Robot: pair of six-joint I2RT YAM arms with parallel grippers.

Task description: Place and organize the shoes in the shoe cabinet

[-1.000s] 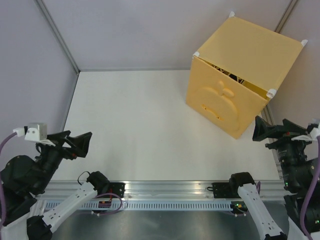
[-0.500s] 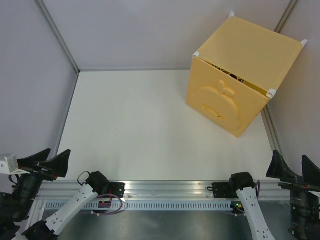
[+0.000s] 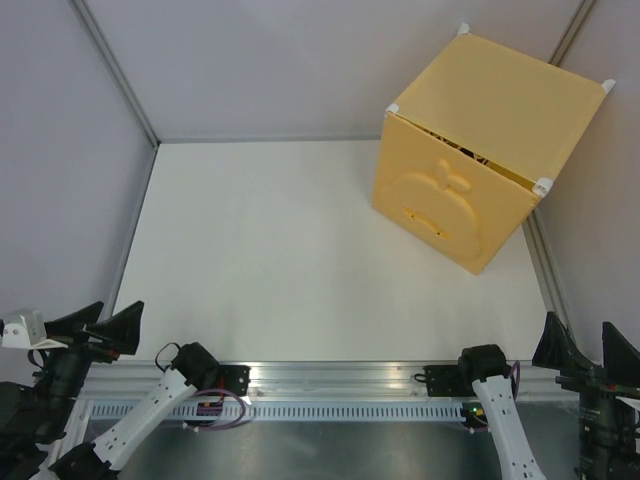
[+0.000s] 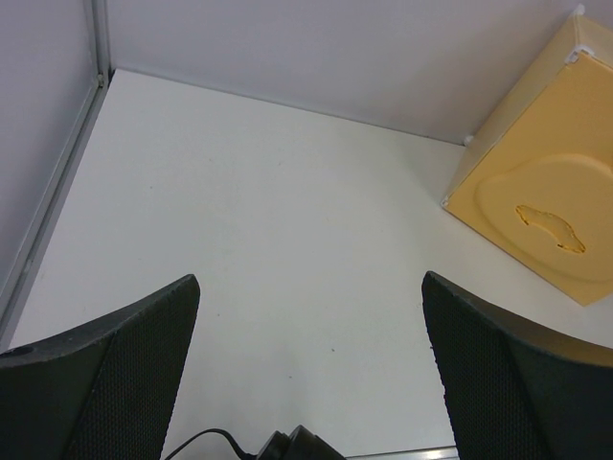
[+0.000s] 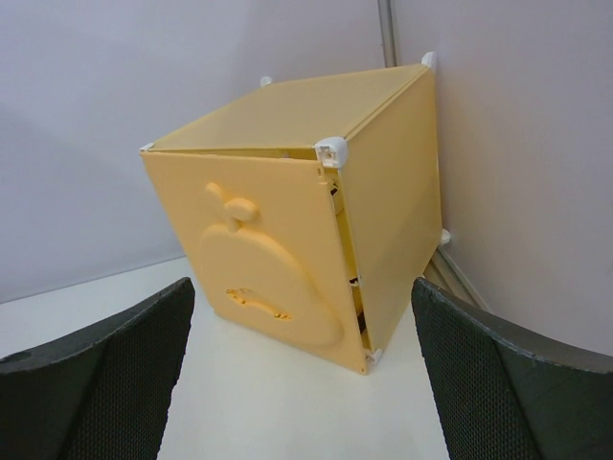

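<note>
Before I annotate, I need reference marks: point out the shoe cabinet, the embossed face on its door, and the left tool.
shoe cabinet (image 3: 500, 100): top external view, on its top panel.
embossed face (image 5: 263, 273): right wrist view, middle of the raised shape.
left tool (image 4: 308, 280): left wrist view, midway between its open fingertips.

This is looking like a robotics lab: grey panels (image 3: 60, 150) are enclosing a white table (image 3: 300, 250), an aluminium rail (image 3: 340, 376) edging its near side.
</note>
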